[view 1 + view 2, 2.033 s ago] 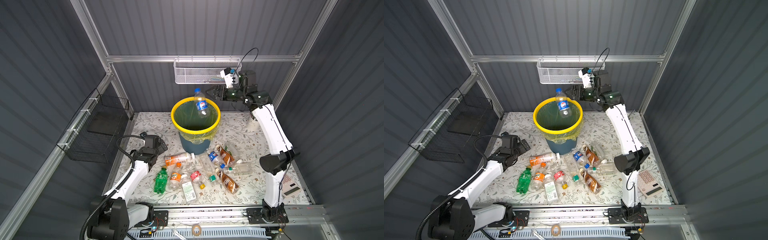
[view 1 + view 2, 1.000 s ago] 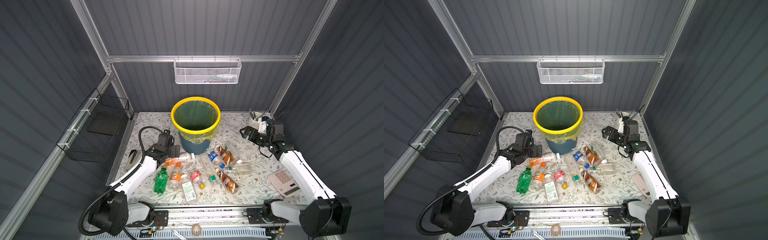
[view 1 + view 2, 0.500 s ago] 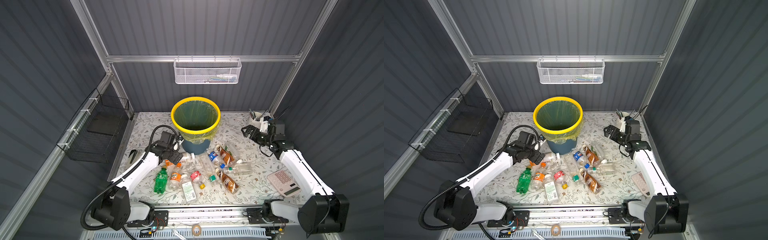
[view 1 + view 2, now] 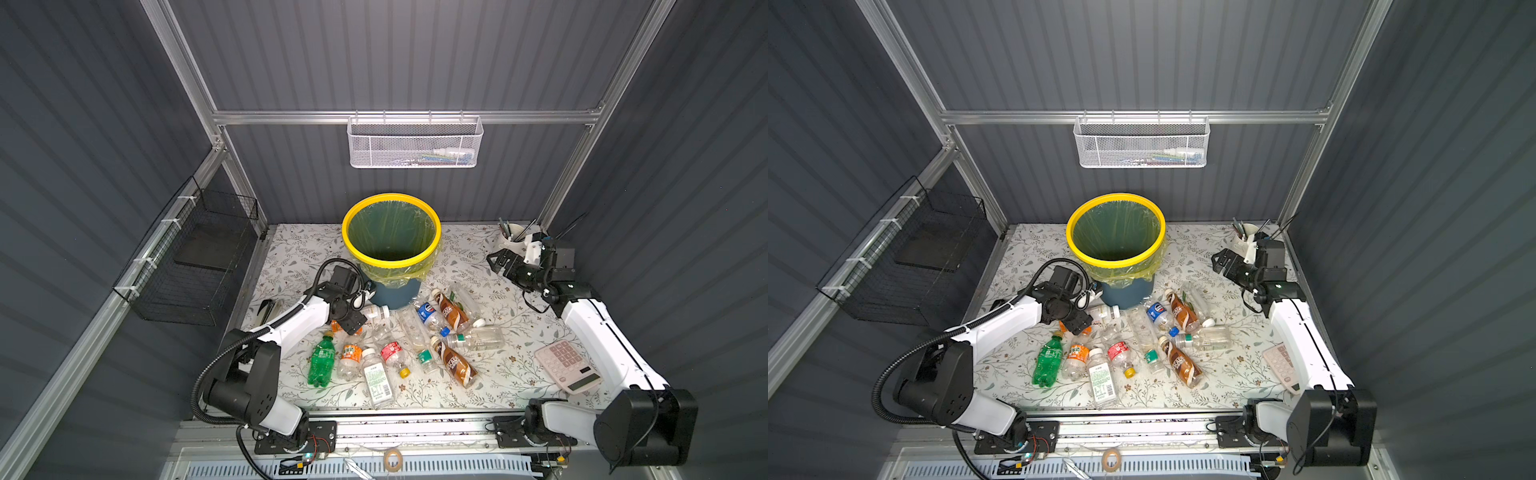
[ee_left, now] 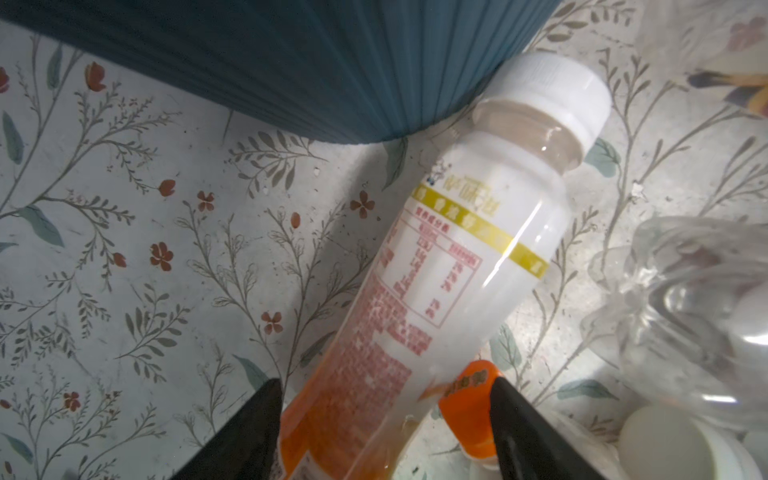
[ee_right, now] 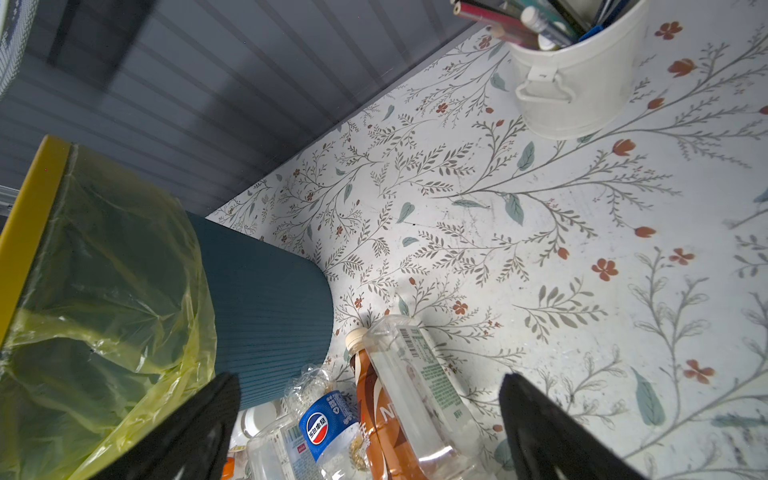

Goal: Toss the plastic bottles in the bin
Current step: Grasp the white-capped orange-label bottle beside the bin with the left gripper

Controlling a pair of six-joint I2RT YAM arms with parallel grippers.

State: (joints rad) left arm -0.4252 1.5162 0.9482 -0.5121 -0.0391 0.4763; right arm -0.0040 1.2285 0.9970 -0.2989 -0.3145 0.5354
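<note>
Several plastic bottles point(image 4: 415, 340) lie on the floral table in front of the bin point(image 4: 390, 195), a blue-grey bin with a yellow rim and liner. My left gripper point(image 4: 351, 322) is low beside the bin's base point(image 5: 291, 62). It is open, partly narrowed, and straddles an orange-labelled bottle with a white cap point(image 5: 457, 257). One finger point(image 5: 257, 424) lies against the bottle and the other against an orange cap point(image 5: 465, 399). My right gripper point(image 4: 496, 262) hangs wide open and empty at the back right, above a blue-labelled bottle point(image 6: 322, 428) and a brown coffee bottle point(image 6: 386, 419).
A pink calculator point(image 4: 567, 365) lies under the right arm. A white pen cup point(image 6: 582, 83) stands in the back right corner. A white mesh basket point(image 4: 415, 143) hangs on the back rail and a black wire basket point(image 4: 195, 257) on the left wall.
The right arm dropped a blue-labelled bottle into the bin, then came down to the back right. The left arm moved right to the orange-labelled bottle, and its jaws narrowed around it.
</note>
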